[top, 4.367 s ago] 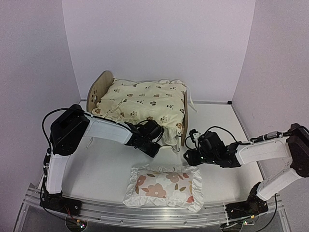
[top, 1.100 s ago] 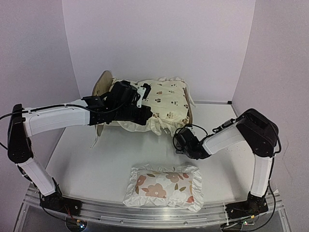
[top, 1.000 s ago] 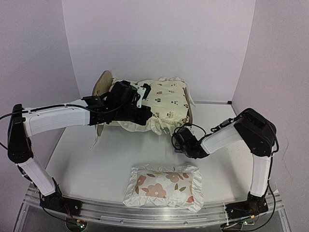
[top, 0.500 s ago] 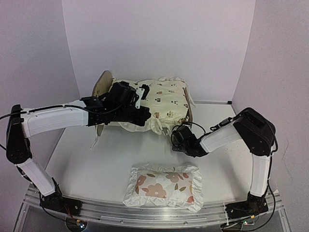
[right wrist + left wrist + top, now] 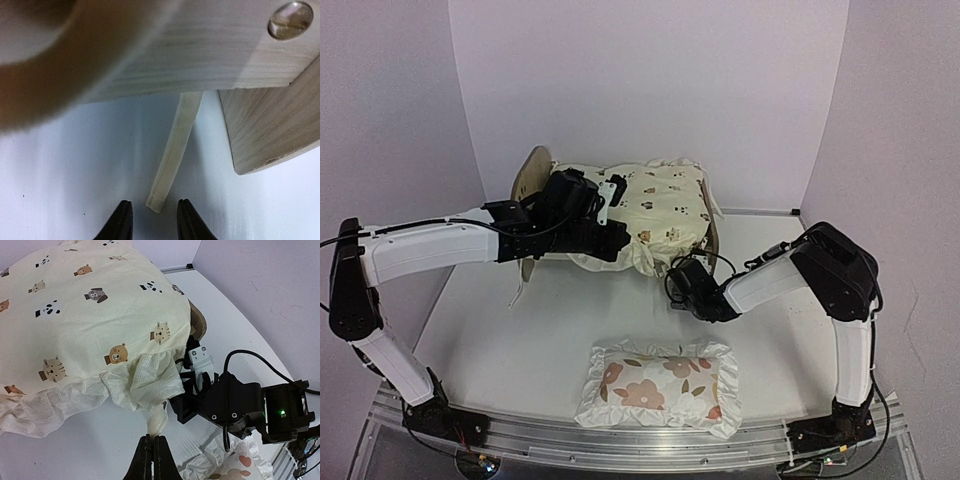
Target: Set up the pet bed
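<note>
While pet bed sits at back of table under animal-print cushion, L gripper fingers pinched together on cushion's hanging edge, R gripper low by bed's foot end, fingers narrowly apart, tie string end between them, not gripped

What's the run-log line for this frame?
task: pet bed setup | left jaws: shut on cushion frill | right jaws: open, tie string end between | pillow: off bed

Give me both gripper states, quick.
Left gripper: shut on the cushion's hanging edge.
Right gripper: open, with the tie string end between its fingertips, not pinched.
</note>
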{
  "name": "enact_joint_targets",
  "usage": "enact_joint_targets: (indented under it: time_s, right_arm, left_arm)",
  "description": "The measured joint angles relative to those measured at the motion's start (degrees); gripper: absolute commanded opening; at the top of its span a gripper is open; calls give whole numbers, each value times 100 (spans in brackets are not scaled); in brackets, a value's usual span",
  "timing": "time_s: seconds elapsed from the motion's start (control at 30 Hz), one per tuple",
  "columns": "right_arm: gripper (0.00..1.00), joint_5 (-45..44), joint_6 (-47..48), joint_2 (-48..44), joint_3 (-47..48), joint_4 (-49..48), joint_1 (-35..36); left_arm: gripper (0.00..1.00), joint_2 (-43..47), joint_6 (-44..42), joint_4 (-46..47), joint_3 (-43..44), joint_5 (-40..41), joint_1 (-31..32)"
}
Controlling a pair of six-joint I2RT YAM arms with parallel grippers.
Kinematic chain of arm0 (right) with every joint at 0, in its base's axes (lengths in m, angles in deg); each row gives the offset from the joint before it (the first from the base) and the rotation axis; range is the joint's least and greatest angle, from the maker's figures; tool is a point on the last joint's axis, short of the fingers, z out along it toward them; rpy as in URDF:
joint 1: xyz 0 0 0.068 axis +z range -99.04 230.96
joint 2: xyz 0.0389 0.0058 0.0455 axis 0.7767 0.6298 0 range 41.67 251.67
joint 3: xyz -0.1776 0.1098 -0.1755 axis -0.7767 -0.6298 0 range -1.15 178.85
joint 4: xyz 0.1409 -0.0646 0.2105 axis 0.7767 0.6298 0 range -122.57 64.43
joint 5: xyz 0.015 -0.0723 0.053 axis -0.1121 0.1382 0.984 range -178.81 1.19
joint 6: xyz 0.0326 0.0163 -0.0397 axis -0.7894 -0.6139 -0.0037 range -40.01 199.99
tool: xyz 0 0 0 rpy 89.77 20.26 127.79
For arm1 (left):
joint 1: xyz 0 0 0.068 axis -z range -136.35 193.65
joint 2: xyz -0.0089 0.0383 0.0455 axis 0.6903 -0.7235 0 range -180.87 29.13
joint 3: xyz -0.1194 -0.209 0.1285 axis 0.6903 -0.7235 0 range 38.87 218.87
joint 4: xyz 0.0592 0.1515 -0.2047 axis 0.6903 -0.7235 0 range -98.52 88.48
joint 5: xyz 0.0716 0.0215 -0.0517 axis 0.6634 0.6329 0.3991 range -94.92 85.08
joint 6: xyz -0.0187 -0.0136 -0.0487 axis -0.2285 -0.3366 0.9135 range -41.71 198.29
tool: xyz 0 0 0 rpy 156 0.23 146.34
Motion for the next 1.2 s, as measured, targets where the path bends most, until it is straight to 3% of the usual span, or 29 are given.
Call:
enact_joint_targets:
  time_s: [0.13,0.3,0.57,0.87,1.2]
  right_arm:
    - [12,-55,7,11,2,1,2]
    - [0,-164,47,50,2,-24,1]
    - [0,-61,441,3,-211,-420,-2]
    - [0,843,729,-1166,-1296,-81,-23]
    - [0,1482,779,-1803,-1726,217,-23]
  left_arm:
    - [0,16,0,0,-8,0,0]
    - [0,56,0,-1,-62,0,0]
    - [0,57,0,-2,-72,8,0]
    - [0,57,13,7,-89,72,0]
    - [0,57,105,9,-241,103,0]
